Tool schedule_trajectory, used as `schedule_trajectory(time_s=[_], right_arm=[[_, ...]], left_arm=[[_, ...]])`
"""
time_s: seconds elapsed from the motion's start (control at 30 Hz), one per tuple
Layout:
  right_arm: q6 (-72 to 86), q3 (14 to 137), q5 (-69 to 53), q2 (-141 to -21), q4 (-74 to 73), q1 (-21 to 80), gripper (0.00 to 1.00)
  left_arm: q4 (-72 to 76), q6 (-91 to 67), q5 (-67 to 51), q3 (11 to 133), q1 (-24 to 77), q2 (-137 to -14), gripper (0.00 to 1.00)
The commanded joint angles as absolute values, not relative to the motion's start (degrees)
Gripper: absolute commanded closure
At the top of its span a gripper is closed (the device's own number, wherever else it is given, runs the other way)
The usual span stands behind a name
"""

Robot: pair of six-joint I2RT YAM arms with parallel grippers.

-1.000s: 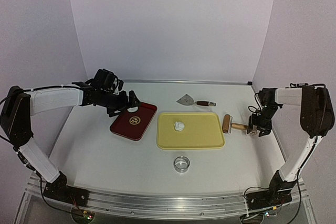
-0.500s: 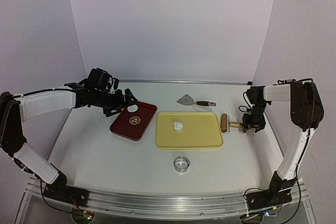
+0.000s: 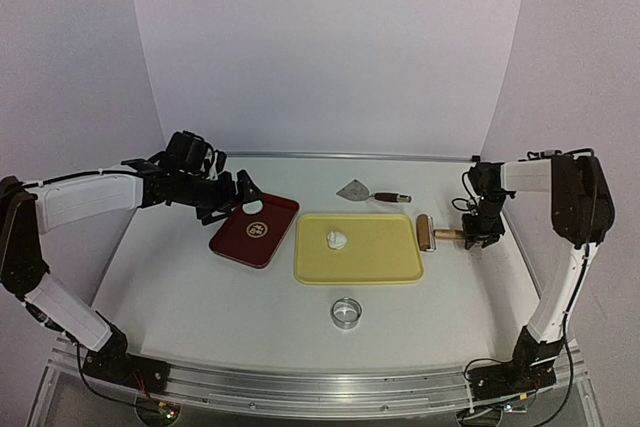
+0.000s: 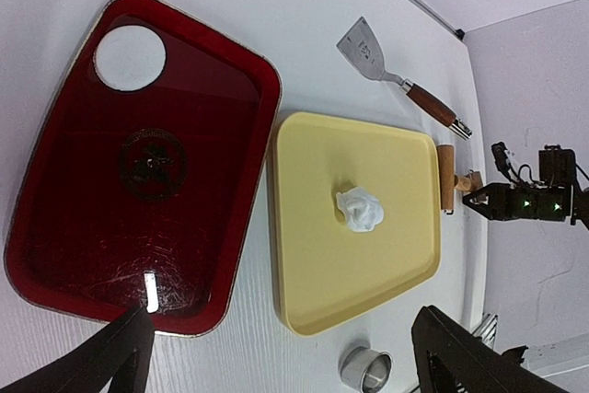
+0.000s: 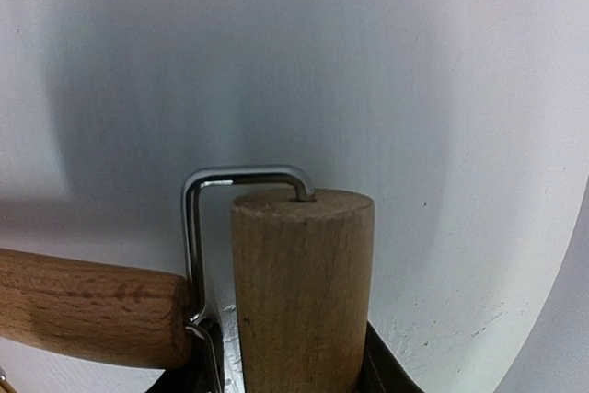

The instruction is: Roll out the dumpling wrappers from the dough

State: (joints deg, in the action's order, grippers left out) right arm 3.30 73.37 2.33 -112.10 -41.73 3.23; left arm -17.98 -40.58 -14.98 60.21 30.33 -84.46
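Soft, crumpled white dough (image 3: 339, 239) sits mid yellow tray (image 3: 385, 255). Beside the tray, right gripper (image 3: 478, 237) clamps a smooth wooden roller (image 3: 429, 234); left gripper (image 3: 247, 197) gapes wide.

The white table (image 3: 200, 287) carries a red tray (image 3: 240, 242), a yellow tray (image 3: 375, 252), a scraper (image 3: 355, 190) and a ring cutter (image 3: 347, 312).
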Motion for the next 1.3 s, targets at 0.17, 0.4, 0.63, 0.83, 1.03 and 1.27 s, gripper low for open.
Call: schedule_trajectory(time_s=[0.17, 0.4, 0.63, 0.83, 1.03, 1.27], right_arm=[[9.6, 68.1, 2.2, -96.8, -42.2, 9.1, 0.99], [14.0, 68.7, 0.6, -88.5, -45.0, 13.1, 1.00], [20.0, 74.5, -4.3, -86.3, -46.2, 20.4, 1.00], [23.8, 82.1, -4.0, -91.0, -46.1, 27.1, 1.00], [24.1, 89.5, -4.0, -96.7, -45.8, 32.9, 1.00], [23.3, 94.8, -4.6, -101.1, -45.7, 36.8, 1.00]], left_arm=[[-16.2, -39.0, -20.1, 68.3, 30.3, -89.0, 0.01], [-13.5, -40.7, -26.7, 75.1, 30.6, -94.1, 0.01], [-3.3, -46.9, -32.4, 79.1, 35.2, -97.1, 0.01], [1.7, -48.9, -35.9, 83.0, 40.8, -102.5, 0.00], [0.6, -48.3, -38.9, 88.3, 42.6, -107.2, 0.01], [0.1, -49.4, -40.3, 90.6, 43.1, -110.4, 0.02]])
